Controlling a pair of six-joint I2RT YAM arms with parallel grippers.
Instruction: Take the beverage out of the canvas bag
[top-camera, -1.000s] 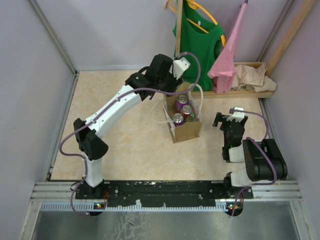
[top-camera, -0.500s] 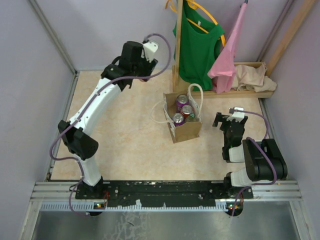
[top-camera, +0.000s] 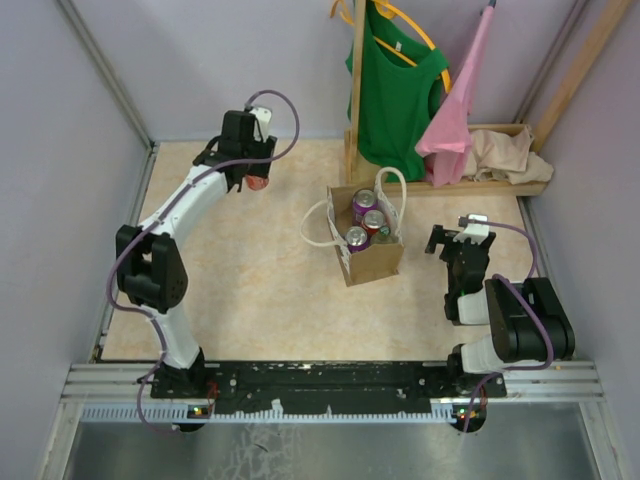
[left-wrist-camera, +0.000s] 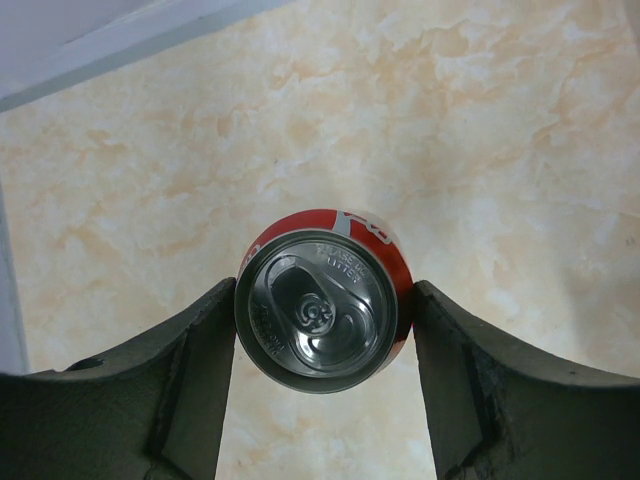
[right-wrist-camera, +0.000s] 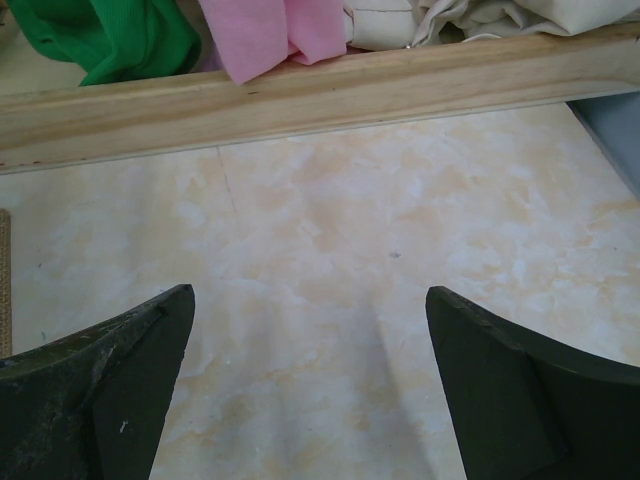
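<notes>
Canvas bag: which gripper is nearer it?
Right. The right gripper sits just right of the canvas bag; the left gripper, holding a red can, is farther off, back-left.

A green shirt (top-camera: 398, 90) and a pink garment (top-camera: 462, 100) hung from a wooden rack (top-camera: 500, 186) at the marbled surface's (top-camera: 250, 280) far right edge. A beige cloth heap (top-camera: 510, 155) lay on the rack's base.

Fixed view high at the near edge, looking down, wrist views close over the tabletop (top-camera: 250, 290) — common ground
</notes>
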